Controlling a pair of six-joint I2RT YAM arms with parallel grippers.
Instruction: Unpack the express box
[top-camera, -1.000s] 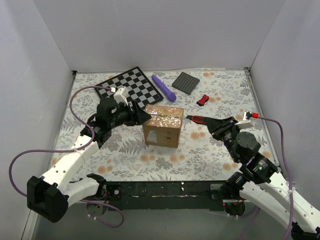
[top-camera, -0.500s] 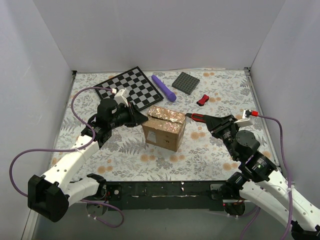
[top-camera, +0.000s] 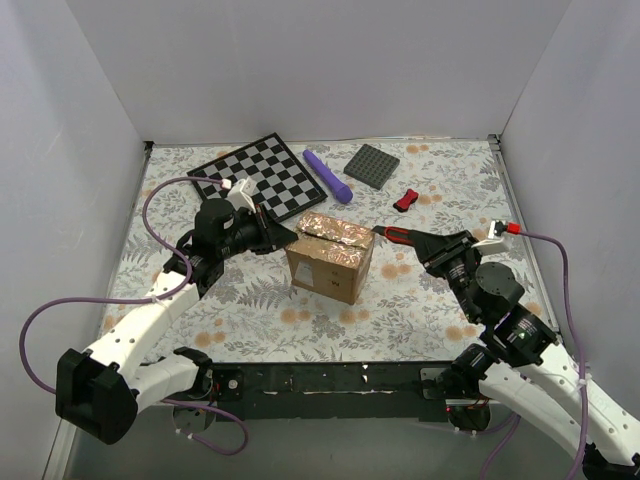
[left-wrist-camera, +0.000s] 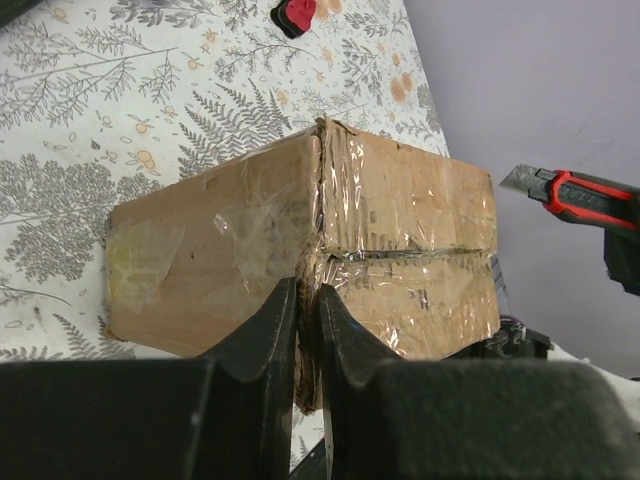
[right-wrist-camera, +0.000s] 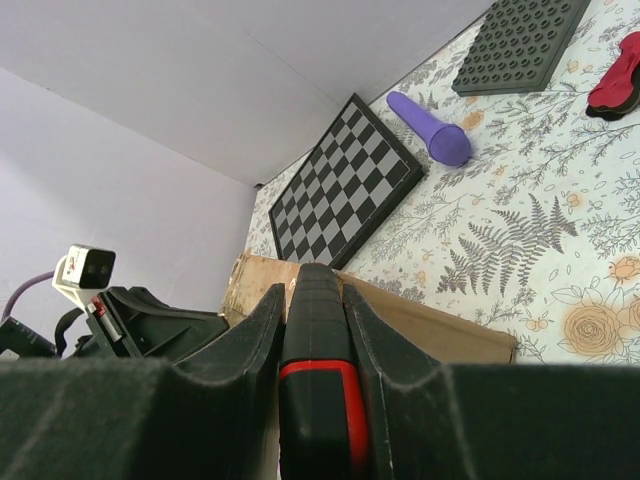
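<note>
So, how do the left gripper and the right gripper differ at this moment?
The left gripper pinches a taped edge of the express box; the right gripper clamps a red and black utility knife. The left gripper touches the box; the right gripper is apart from it, the knife's blade pointing at the box. Both are shut.

the left arm (top-camera: 150, 320) and right arm (top-camera: 545, 385) share one build: glossy white shell links joined by black cylindrical joints. a purple cable (top-camera: 30, 335) loops from each. a small white camera block (top-camera: 240, 190) sits on each wrist, the right one with a red-tipped plug (top-camera: 511, 229). the left gripper (left-wrist-camera: 308, 300) and right gripper (right-wrist-camera: 315, 290) have matte black, wedge-shaped fingers (left-wrist-camera: 255, 345) with grainy, wide roots.
</note>
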